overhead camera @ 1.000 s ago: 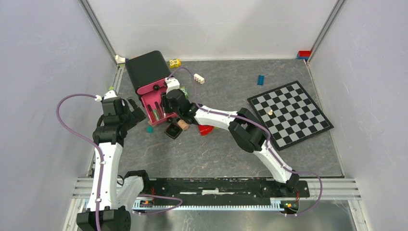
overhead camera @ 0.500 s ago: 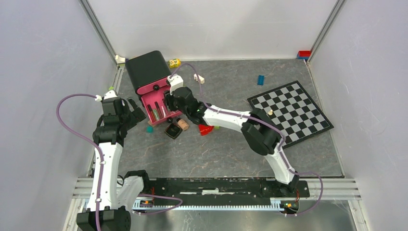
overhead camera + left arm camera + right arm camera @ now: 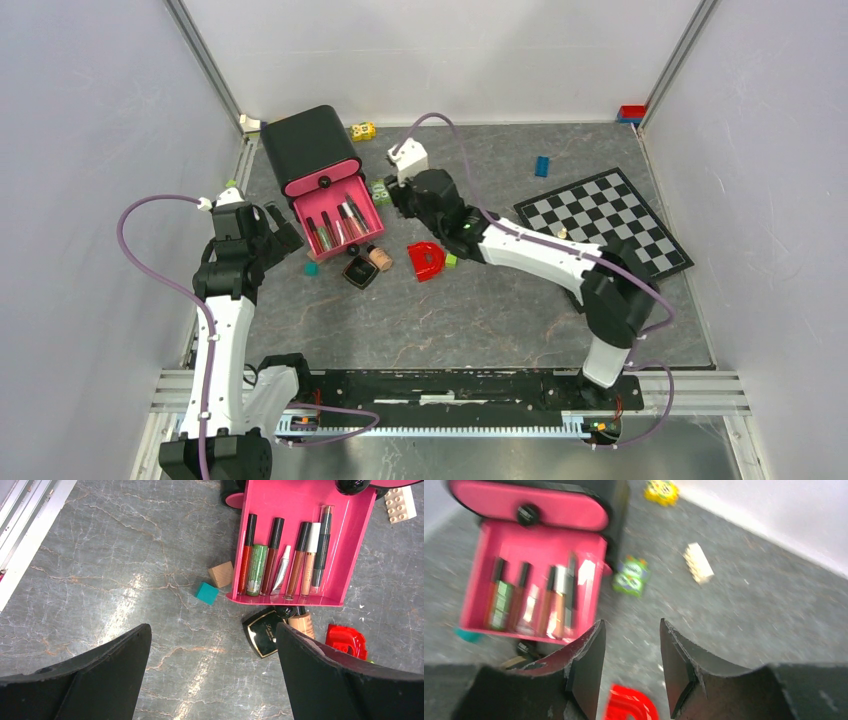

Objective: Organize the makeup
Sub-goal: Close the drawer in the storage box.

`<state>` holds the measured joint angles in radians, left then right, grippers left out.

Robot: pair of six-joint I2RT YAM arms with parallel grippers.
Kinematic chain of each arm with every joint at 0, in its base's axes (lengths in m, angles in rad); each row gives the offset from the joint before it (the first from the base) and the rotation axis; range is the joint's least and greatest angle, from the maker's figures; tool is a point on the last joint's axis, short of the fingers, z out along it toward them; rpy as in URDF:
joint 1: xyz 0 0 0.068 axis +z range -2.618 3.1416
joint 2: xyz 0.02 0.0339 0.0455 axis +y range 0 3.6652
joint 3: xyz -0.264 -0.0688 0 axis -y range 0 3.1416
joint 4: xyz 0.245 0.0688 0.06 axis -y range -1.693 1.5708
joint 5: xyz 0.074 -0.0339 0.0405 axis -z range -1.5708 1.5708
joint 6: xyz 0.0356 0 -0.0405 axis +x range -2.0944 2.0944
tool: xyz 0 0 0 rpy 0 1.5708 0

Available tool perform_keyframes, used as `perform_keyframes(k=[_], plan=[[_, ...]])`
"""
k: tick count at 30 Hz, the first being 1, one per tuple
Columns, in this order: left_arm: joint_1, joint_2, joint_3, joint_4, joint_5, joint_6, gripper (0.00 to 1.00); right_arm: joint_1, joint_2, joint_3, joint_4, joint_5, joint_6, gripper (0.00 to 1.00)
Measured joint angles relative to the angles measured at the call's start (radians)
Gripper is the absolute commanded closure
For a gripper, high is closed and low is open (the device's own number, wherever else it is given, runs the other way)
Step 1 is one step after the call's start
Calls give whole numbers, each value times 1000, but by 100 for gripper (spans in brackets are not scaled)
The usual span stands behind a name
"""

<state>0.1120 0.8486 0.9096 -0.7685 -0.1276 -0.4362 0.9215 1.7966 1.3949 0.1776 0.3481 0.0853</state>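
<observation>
Makeup (image 3: 337,225) seen from above is mostly put away. Slim tubes lie side by side in the pink drawer (image 3: 325,205) pulled out of the black case (image 3: 303,143). The square compact (image 3: 359,272) and the small bottle (image 3: 379,258) lie on the table (image 3: 480,310) just in front of it, near the red piece (image 3: 427,261). The right claw (image 3: 393,198) hangs just beside the drawer's right edge. I'd judge the step in hand is fetching that red piece.

From the left wrist, the left claw (image 3: 212,630) is spread wide and empty over bare table. The tubes point lengthwise, black caps toward the case. The compact lies closed, glossy, close against the bottle at the drawer's front lip, with a teal cube (image 3: 206,593) and a wooden cube (image 3: 221,574) nearby.

The right wrist view is blurred — the jaws stand partly apart with nothing between them. The next move, I think, calls for dropping onto the red piece without knocking the drawer.
</observation>
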Motion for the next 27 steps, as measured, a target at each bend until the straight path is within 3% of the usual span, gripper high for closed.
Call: perform_keyframes(k=[7, 14, 21, 23, 27], plan=[[0, 6, 0, 0, -1, 0, 0, -117, -170, -253, -105, -34, 5, 47], [0, 11, 0, 0, -1, 0, 0, -198, -270, -355, -232, -171, 41, 23], [0, 21, 0, 0, -1, 0, 0, -192, -304, -474, -285, -283, 57, 12], [0, 22, 0, 0, -1, 0, 0, -192, -304, -475, -300, -290, 63, 2], [0, 22, 0, 0, -1, 0, 0, -192, -300, -451, -340, -282, 67, 2]])
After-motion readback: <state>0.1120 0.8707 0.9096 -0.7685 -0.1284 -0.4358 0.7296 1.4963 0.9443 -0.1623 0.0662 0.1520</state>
